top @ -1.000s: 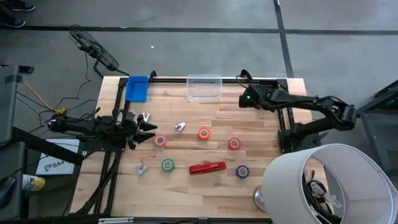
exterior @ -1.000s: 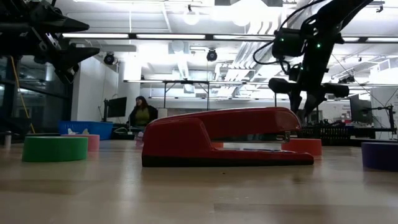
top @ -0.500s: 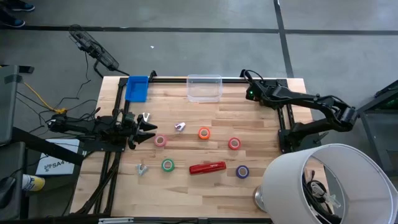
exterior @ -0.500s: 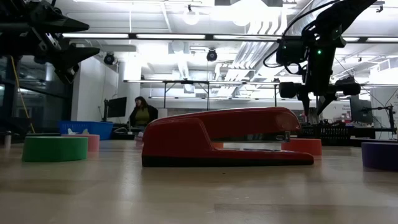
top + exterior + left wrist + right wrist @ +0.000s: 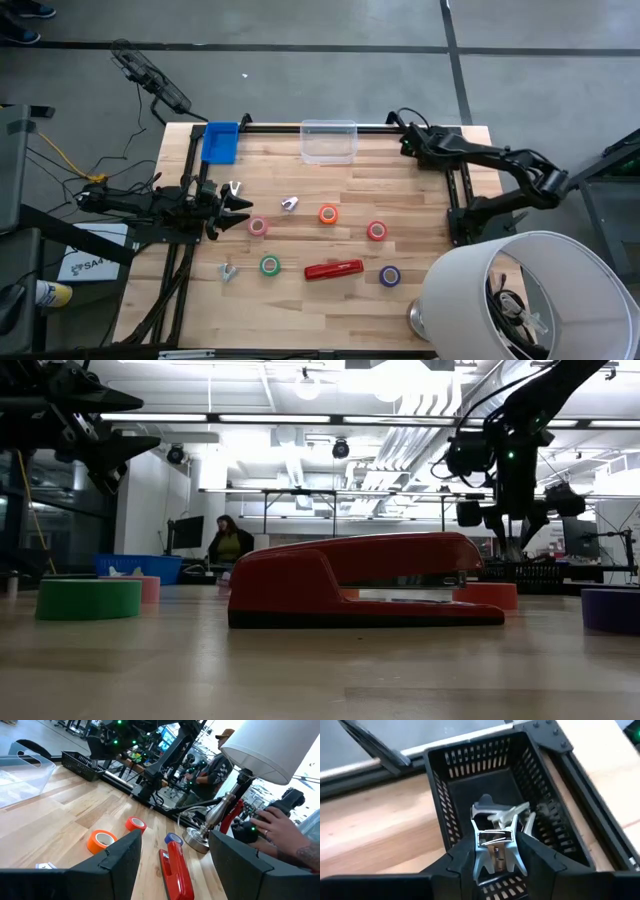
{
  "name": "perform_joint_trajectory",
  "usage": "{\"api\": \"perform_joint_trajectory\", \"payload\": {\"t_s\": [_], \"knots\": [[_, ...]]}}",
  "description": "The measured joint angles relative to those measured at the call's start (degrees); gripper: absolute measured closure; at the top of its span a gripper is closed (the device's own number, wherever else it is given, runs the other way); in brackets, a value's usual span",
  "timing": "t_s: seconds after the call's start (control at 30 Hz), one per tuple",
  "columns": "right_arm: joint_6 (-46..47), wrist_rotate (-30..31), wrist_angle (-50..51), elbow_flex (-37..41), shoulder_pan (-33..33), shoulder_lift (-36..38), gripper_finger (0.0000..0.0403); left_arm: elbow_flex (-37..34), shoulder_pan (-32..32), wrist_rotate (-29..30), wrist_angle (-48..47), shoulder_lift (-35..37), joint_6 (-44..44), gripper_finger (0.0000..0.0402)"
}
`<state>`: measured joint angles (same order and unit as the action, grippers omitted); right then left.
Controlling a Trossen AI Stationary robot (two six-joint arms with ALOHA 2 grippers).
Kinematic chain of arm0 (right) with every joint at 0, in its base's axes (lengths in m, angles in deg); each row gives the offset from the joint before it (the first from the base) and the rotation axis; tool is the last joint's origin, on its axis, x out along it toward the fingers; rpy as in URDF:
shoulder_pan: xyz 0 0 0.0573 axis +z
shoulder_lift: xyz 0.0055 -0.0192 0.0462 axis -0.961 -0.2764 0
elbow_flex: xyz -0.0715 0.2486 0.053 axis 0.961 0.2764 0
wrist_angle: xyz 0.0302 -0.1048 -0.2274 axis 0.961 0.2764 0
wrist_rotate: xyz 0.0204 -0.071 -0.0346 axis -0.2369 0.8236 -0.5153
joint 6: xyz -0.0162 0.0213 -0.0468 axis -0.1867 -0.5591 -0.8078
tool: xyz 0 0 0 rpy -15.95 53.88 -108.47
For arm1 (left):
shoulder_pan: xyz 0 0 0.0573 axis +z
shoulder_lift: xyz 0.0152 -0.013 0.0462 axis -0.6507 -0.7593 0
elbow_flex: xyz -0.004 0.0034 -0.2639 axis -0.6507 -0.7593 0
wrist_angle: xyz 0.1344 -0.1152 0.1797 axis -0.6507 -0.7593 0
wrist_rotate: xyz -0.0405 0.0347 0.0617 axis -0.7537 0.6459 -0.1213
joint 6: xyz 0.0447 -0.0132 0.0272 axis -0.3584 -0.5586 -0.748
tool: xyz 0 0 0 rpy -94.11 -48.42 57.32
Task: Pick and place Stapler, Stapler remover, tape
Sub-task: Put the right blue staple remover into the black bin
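- Near edge of the counter (image 5: 420, 200): the stapler (image 5: 333, 269) lies flat, untouched, among loose tape rolls (image 5: 269, 265) — none placed yet.
- Midway: the left gripper (image 5: 240, 208) hovers partly open, empty.
- Far corner: the right gripper (image 5: 495, 851) grips a silvery staple remover (image 5: 495, 837) over the black basket (image 5: 447, 795), which already holds another — delivery under way, I judge.

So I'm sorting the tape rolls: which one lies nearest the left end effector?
The pink roll, just off the left end effector. The green, orange, red and purple rolls lie farther out.
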<state>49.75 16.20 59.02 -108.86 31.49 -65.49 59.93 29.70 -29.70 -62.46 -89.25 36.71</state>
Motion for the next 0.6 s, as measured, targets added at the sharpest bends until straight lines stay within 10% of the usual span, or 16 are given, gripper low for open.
{"api": "perform_joint_trajectory", "payload": {"t_s": [0.6], "knots": [[-2.88,-4.19,-0.57,0.0,-1.81,-1.47,0.0266,0.0,0.0,0.0,0.0,-0.02,0.0,0.0173]]}}
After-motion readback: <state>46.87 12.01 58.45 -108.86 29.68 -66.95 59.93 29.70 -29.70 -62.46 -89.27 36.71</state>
